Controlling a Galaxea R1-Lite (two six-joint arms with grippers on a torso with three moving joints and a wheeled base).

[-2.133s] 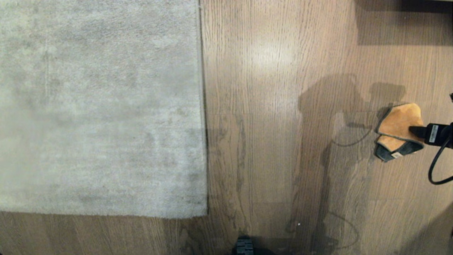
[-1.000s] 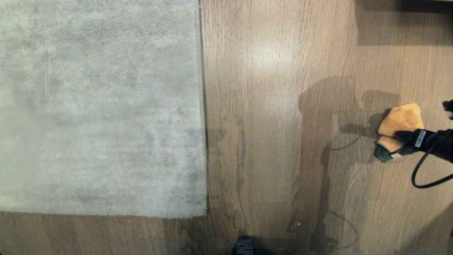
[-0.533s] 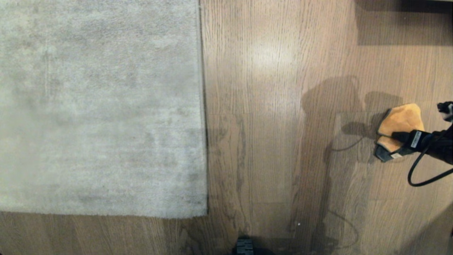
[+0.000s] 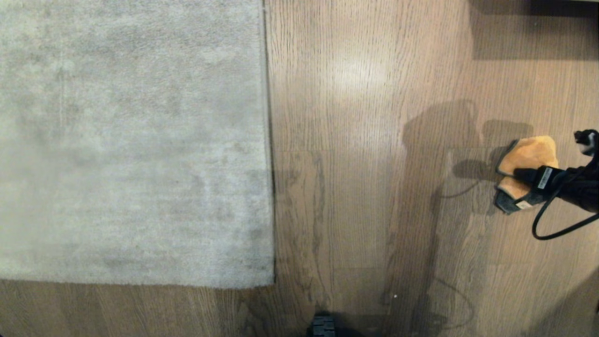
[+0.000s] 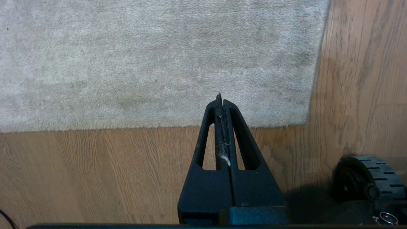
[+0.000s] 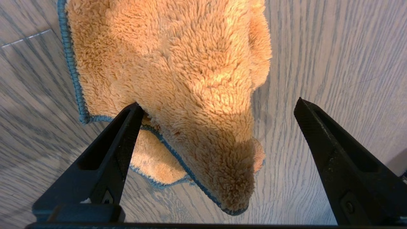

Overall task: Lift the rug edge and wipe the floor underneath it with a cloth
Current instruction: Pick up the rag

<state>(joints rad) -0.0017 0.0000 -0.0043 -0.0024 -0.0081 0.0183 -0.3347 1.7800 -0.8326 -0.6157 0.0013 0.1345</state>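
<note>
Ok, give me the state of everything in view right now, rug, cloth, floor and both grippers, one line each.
rug edge: flat on the floor, not lifted.
cloth: crumpled on the floor, not gripped.
floor: bare wood planks, arm shadow across them.
right gripper: open, fingers straddling the cloth's near end.
left gripper: shut, empty, parked short of the rug's near edge.

A rug lies flat on the floor at the left. Well apart, at the far right, a cloth lies bunched on the floor.
</note>
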